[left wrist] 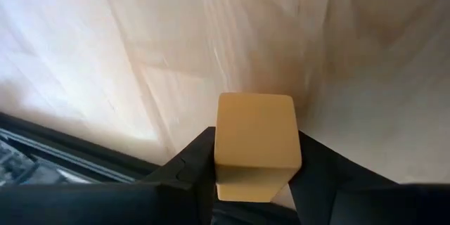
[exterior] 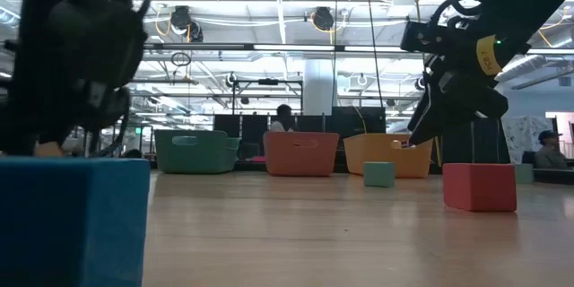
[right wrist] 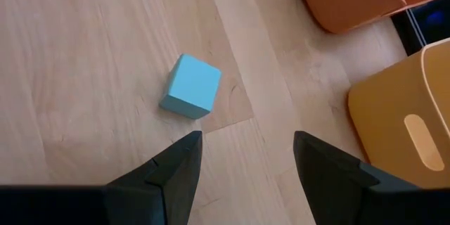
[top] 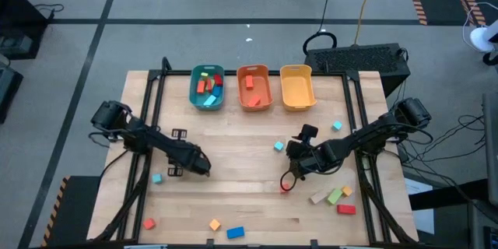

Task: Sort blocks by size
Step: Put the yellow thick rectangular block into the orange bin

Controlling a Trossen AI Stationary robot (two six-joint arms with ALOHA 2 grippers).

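Note:
My left gripper (top: 204,169) is over the table's left half, shut on a tan cube (left wrist: 256,137). My right gripper (top: 294,152) stands open right of centre, slanting down. A light blue cube (right wrist: 190,86) lies on the table just ahead of its fingertips, untouched. In the low view the right gripper (exterior: 429,124) hangs above a red cube (exterior: 479,186). Other blocks lie loose: a light blue cube (top: 157,178), a red one (top: 149,223), an orange one (top: 215,224) and a blue bar (top: 235,233). My left gripper pinches the tan cube between its two fingers, by two opposite side faces (left wrist: 223,148). The fingers slant down from the table's left. Whether the cube's underside is clear of the table, I cannot tell.
Teal (top: 207,87), orange (top: 254,87) and yellow (top: 297,87) bins stand in a row at the far edge; the teal and orange ones hold blocks. A cluster of tan, green, orange and red blocks (top: 334,197) lies near right. A light blue cube (top: 337,125) sits far right.

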